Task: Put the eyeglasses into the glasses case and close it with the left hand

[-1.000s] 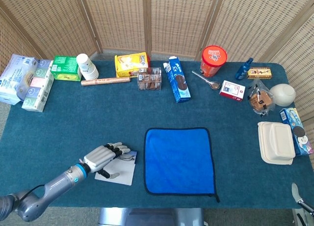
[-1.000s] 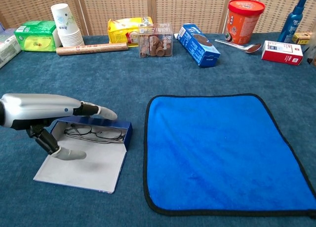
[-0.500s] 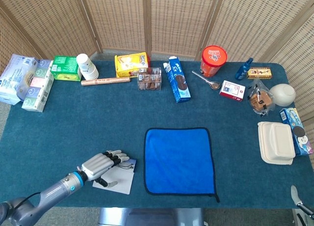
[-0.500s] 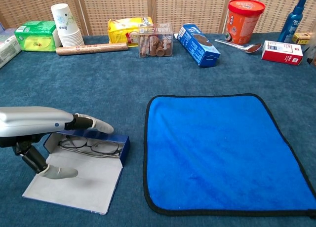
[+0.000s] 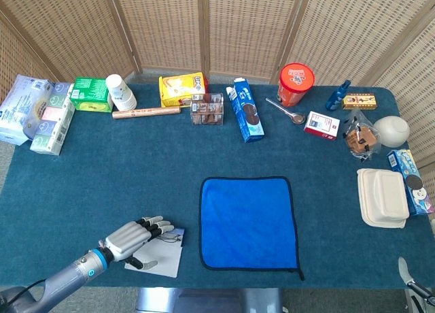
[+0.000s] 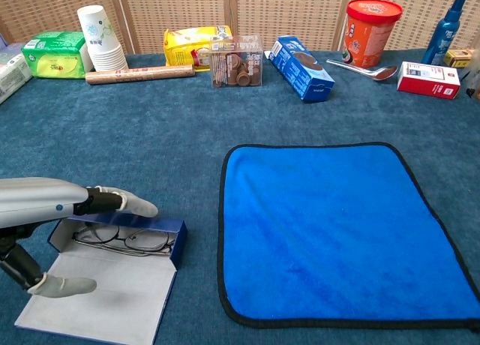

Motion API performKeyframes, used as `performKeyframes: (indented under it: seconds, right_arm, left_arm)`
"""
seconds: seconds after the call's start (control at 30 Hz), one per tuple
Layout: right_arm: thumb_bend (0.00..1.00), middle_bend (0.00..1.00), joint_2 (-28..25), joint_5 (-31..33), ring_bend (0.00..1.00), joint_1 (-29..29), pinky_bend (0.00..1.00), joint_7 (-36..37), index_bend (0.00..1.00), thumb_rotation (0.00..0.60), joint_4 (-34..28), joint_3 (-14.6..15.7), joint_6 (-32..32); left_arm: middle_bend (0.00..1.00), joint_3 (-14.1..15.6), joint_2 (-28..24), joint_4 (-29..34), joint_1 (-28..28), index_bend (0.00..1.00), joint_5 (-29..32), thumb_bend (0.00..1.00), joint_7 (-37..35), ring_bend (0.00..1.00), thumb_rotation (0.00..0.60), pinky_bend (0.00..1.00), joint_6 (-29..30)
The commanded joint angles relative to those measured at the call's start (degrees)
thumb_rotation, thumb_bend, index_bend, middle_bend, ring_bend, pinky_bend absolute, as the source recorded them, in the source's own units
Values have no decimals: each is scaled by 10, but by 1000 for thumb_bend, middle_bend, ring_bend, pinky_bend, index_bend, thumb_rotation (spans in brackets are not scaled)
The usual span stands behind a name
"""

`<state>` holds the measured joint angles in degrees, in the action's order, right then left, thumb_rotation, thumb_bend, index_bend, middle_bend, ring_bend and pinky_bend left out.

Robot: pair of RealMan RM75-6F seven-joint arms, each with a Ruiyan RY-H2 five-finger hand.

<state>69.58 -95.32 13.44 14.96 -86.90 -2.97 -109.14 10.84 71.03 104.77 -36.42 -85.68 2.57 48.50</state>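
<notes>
Glasses in the case, lid not yet shut.

The glasses (image 6: 120,239) lie inside the case (image 6: 112,266), long axis running left to right along its blue back wall, while the pale lid flap lies flat on the table toward the robot. The left hand (image 6: 56,232) straddles the case from its left end: fingers (image 6: 124,202) reach out flat above the back wall and the thumb (image 6: 64,286) rests low over the flap, spread apart and gripping nothing that I can see. The hinge runs crosswise, and pulling the open case further toward the robot looks like the next move. The right hand barely shows at the head view's lower right; its fingers cannot be judged.
</notes>
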Motion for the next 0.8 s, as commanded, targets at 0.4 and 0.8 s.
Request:
performKeyframes:
  seconds: [0.4, 0.8]
  right_arm:
    - [345, 126, 6, -13, 0, -5, 89, 7, 90, 472, 13, 7, 1]
    - [344, 126, 14, -17, 0, 0, 89, 27, 81, 478, 38, 15, -8]
  left_arm:
    - [90, 32, -17, 9, 40, 45, -40, 289, -12, 0, 386, 95, 33]
    - [87, 46, -25, 22, 61, 40, -65, 289, 2, 0, 392, 94, 46]
